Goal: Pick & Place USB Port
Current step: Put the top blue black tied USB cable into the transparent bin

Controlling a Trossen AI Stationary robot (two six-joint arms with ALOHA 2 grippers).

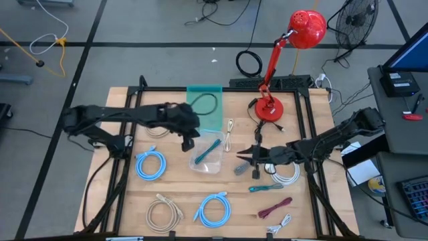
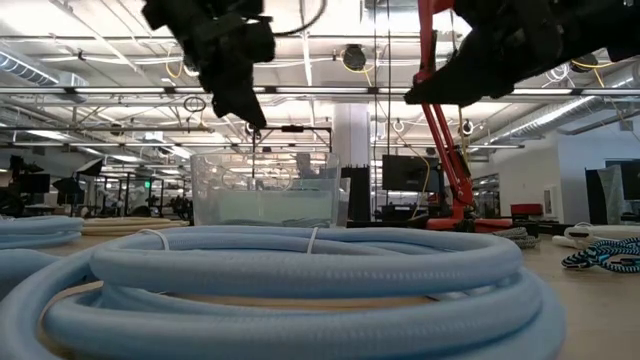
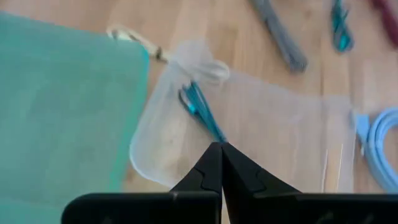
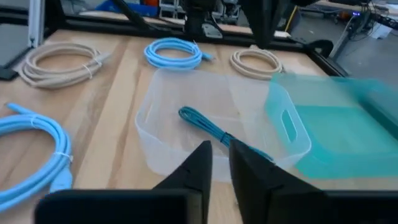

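A clear plastic container (image 1: 207,154) stands in the middle of the table with a teal cable (image 1: 209,150) lying on its floor, also seen in the left wrist view (image 3: 200,109) and the right wrist view (image 4: 205,124). My left gripper (image 1: 189,142) hangs shut above the container's left end, well clear of it in the low view (image 2: 250,112). My right gripper (image 1: 241,157) hovers just right of the container with a narrow gap (image 4: 221,152) between its fingers and nothing in it. A grey cable (image 1: 241,169) lies on the table just below it.
A teal lid (image 1: 204,107) lies behind the container. A red desk lamp (image 1: 271,107) stands at the back, just right of centre. Blue coils (image 1: 150,164) (image 1: 214,209), beige coils (image 1: 164,213) (image 1: 157,132), a white cable (image 1: 287,175), a teal braided cable (image 1: 265,189) and a maroon cable (image 1: 275,209) lie around.
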